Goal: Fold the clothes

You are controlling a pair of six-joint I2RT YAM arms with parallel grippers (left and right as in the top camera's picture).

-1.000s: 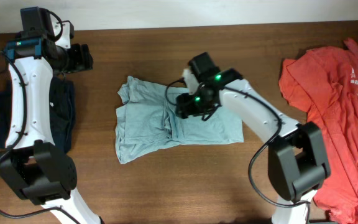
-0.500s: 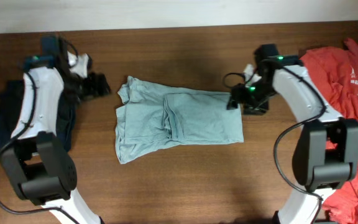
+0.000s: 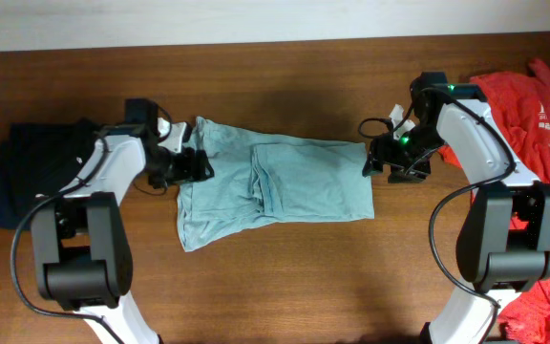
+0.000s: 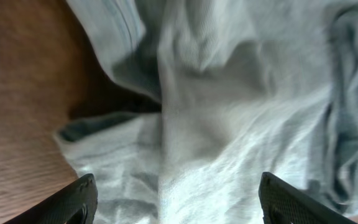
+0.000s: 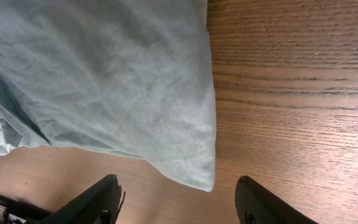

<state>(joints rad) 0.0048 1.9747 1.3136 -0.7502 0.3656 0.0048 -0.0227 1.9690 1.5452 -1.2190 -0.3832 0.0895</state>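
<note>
Fingers (image 4: 79,202) of our left gripper (image 4: 174,208) stand wide apart over the rumpled left edge of the pale grey-blue T-shirt (image 3: 294,191), gripping nothing. Our right gripper (image 5: 182,199) is likewise spread and empty above its right corner. We see the shirt lying partly folded on the middle of the wooden table (image 3: 285,287).

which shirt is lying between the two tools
The pale grey-blue shirt, mid-table. The navy shirt lies outside the left tool, the orange-red shirt outside the right tool.

Overhead looks straight down; both wrist views sit close over the grey-blue T-shirt (image 3: 294,186).
</note>
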